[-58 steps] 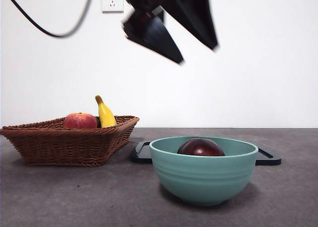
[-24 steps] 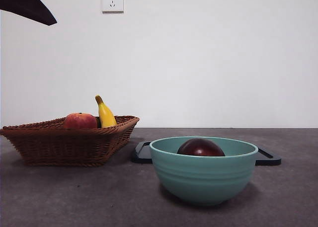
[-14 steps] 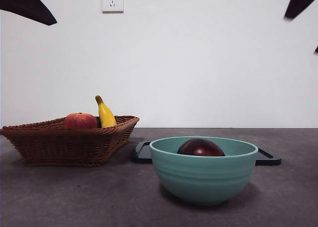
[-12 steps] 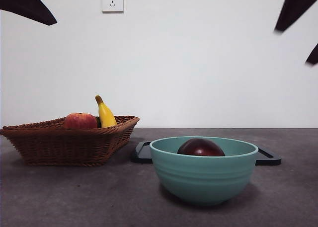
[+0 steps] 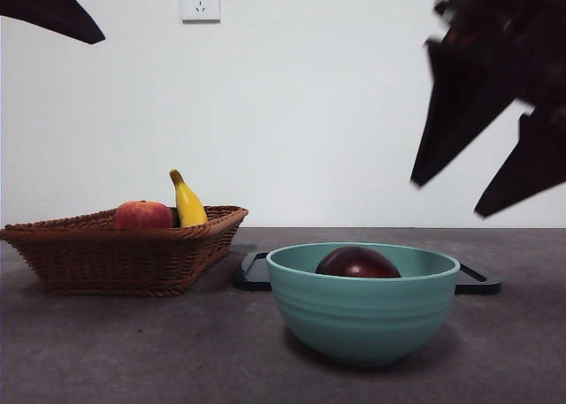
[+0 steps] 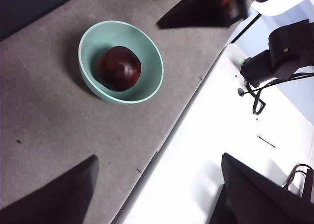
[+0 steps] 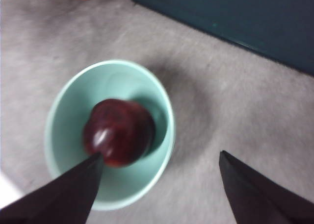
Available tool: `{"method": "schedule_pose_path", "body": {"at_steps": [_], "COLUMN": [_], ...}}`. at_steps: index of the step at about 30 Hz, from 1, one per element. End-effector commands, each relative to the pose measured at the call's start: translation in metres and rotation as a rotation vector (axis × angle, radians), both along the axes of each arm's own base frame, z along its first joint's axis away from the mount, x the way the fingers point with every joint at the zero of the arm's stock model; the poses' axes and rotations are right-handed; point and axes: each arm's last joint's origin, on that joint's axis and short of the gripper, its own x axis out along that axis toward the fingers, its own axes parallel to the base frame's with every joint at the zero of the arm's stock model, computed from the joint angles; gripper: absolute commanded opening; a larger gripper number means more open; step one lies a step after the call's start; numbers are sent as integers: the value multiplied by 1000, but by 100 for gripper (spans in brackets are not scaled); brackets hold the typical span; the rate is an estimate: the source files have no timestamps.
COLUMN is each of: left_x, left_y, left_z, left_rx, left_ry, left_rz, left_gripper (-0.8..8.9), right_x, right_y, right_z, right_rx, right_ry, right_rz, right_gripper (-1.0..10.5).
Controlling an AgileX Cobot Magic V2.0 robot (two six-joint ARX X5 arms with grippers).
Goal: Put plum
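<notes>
plum (image 5: 357, 262) lies inside the green bowl (image 5: 363, 320), loose and touched by nothing, leaning toward one wall of the bowl rather than dead centre. the right gripper (image 5: 482, 170) is coming down close to the bowl and off to its side, jaws spread wide with nothing between them, tips pointing down and slanted toward the bowl. judging from this, the step in hand is the reach for the fruit. to do it well the wrist should first come square over the bowl, then drop straight, so one jaw slips between fruit and wall without knocking the rim; the skin looks smooth, so a grip across the widest part seems safest. the left gripper (image 6: 157, 189) waits far above the bowl, its jaws also apart and empty. the basket (image 5: 124, 254) stands well beside the bowl.
</notes>
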Motion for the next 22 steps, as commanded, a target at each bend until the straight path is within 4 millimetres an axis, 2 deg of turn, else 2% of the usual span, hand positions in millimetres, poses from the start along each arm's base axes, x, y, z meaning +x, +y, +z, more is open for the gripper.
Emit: {"method": "schedule_pose_path", "body": {"at_steps": [1,4,8,12,16,22], "left_x": [1,1,1,1,1,1], "left_y": [-2,-2,-2,-2,-2,-2], "left_z": [2,2,2,2,2,2], "left_rx": [-7,-7,-7,-6,-5,-6], "left_ry": [-23,-23,-23,-21,-20,-21], "left_rz": [-20,-20,-20,-20,-20,-20], "left_gripper": [403,402,403,403,403,403], "right_x": [6,12,20,26,29,29], "right_y": [10,18,28,32,34,34], "right_z": [-9,-19,-32,-43,-49,-49], "right_rx": [-29,-40,-71,-94,-99,-95], "right_ry": [5,10,11,25,32,29], "right_rz": [-20,-7,-10,-14,-10,-7], "right_gripper": [377,376,257,215,98,29]}}
